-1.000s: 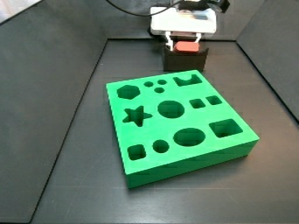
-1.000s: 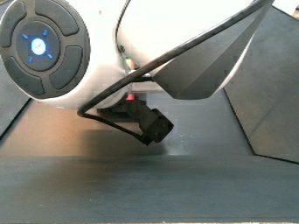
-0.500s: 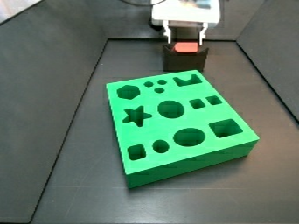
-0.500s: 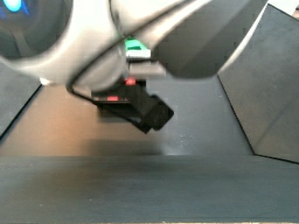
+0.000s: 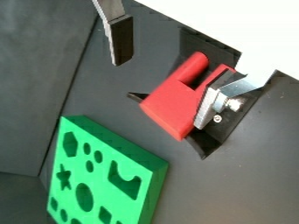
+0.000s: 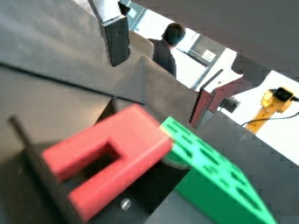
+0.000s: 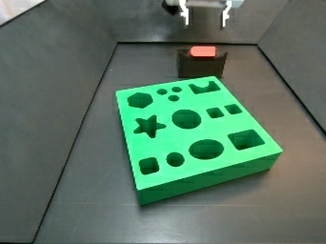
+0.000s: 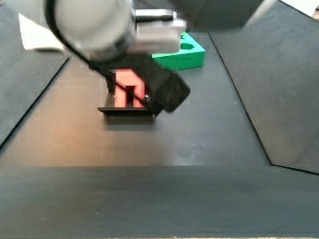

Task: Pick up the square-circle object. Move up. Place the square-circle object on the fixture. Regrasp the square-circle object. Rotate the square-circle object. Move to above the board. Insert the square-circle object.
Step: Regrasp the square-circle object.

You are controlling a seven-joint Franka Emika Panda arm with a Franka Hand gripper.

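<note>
Tool [image 7: 204, 11] high at far edge, plates spread, empty, directly above fixture [image 7: 201, 66]. Red square-circle object [image 7: 201, 52] resting on fixture, just beyond far side of green board [image 7: 193, 134]. Notched end seen up close [image 6: 100, 164]. Next regrasp likely straight descent. No readable writing.

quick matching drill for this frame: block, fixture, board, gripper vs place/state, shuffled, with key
1. red block
2. fixture
3. board
4. gripper

a. open, above the fixture, holding nothing
b. on the floor, behind the board in a side view
c. resting on the fixture, clear of both fingers
d. green slab on the floor, no piece in its holes

Pairs: 1-c, 2-b, 3-d, 4-a
</note>
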